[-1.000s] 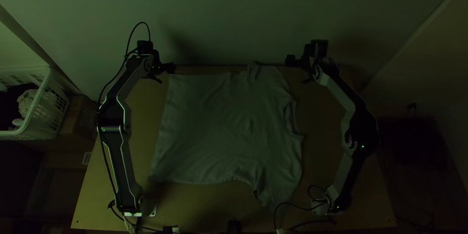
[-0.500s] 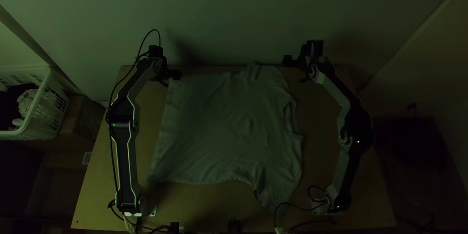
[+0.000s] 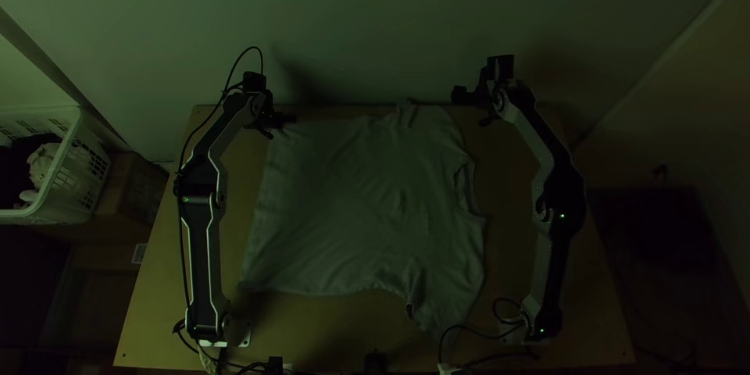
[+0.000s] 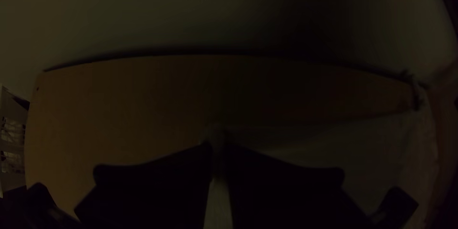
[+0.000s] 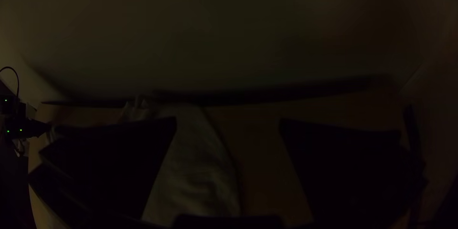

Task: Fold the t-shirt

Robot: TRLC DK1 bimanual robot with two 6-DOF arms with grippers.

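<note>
Pinching the far hem corner of the t-shirt (image 3: 351,203) looks like the job in hand for the left claw (image 4: 218,150), whose fingers sit close together with a ridge of cloth between them. The right claw (image 5: 228,125) is released, its fingers wide apart near the far sleeve (image 3: 428,121). The shirt lies spread on the worktop (image 3: 234,187), hem towards the left arm, neck opening (image 3: 466,187) towards the right, with the near sleeve (image 3: 445,308) angled towards the near edge and some wrinkles around it.

To do this well, I'd keep the left pinch low and firm, and lift nothing until the right claw has the far sleeve or shoulder too. Bring that claw down over the cloth's edge, catching enough fabric that it won't slip, and take the bunched bit by the sleeve flat. Then both should rise together and travel at one pace towards the near side, keeping the edge taut. If one leads, the fold will likely skew; pulling hard sideways could drag the whole shirt.
</note>
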